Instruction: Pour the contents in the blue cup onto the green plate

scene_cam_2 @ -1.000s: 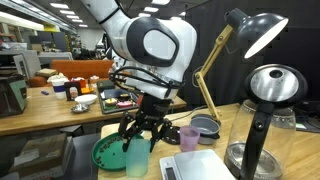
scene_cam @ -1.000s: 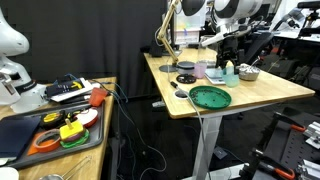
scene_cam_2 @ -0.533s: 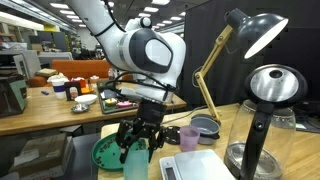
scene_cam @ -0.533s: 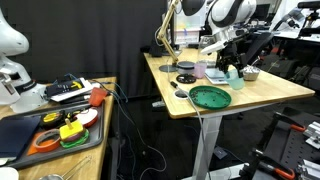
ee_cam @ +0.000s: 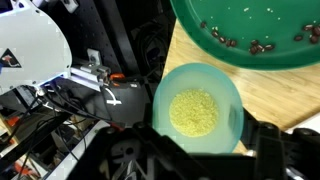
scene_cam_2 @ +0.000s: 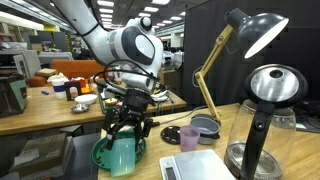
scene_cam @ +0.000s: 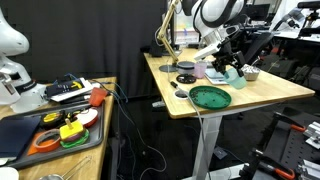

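Note:
My gripper [ee_cam: 197,148] is shut on the blue cup [ee_cam: 197,105], a pale teal tumbler held tilted. In the wrist view I look straight into it: the contents [ee_cam: 193,111], a heap of yellowish bits, lie on its bottom. The green plate [ee_cam: 250,40] is just beyond the cup, with a few dark specks on it. In an exterior view the cup [scene_cam_2: 121,153] hangs in the gripper [scene_cam_2: 126,132] at the plate's [scene_cam_2: 99,156] edge. In an exterior view the gripper [scene_cam: 223,68] is behind the plate [scene_cam: 210,97].
A pink cup [scene_cam_2: 187,137], a white scale [scene_cam_2: 200,165], a grey bowl [scene_cam_2: 206,128], a clear jug [scene_cam_2: 265,120] and a desk lamp [scene_cam_2: 250,35] stand beside the plate. Black discs [scene_cam: 185,79] lie on the table. The table edge is close to the plate.
The arm has moved the cup only a little, beside the green plate. The cup has been tipped to a slant with its contents inside.

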